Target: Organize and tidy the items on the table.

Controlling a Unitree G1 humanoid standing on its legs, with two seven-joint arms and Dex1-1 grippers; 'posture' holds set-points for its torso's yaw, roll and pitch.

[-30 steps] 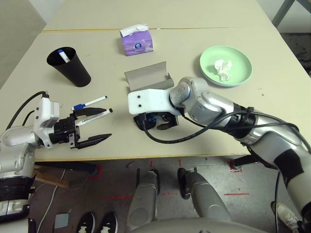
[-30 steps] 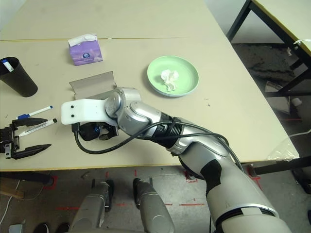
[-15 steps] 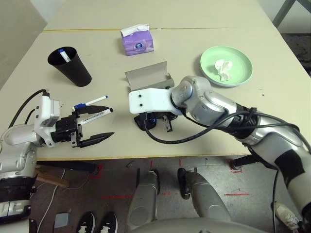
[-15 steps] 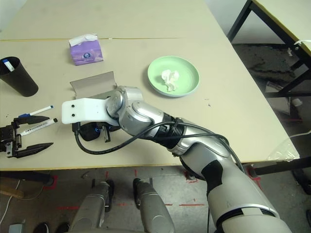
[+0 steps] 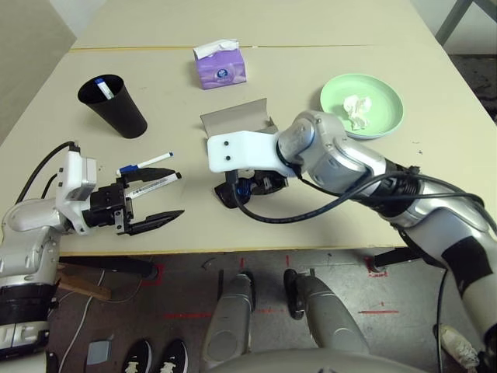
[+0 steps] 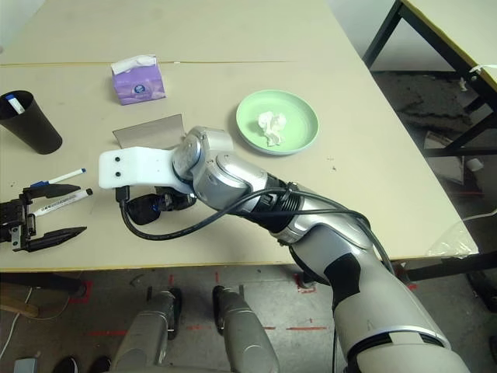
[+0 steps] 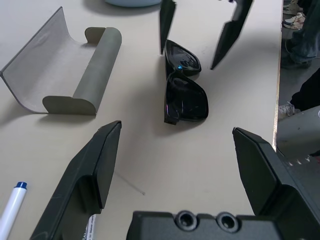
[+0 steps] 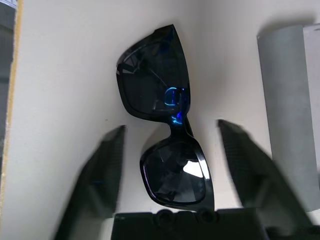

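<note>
Sunglasses (image 8: 167,145), black and folded, lie on the desk (image 5: 435,179) near its front edge, between the spread fingers of the right gripper (image 8: 172,180) poised over them; the left gripper (image 5: 151,203), fingers likewise apart and empty, waits beside two marker pens (image 5: 147,174). Behind lies the open grey glasses case (image 7: 65,75), further off a green plate (image 5: 388,116) holding tissue (image 5: 356,109). Risk: an off-centre close would likely skid the smooth frame or flip it off the edge.
</note>
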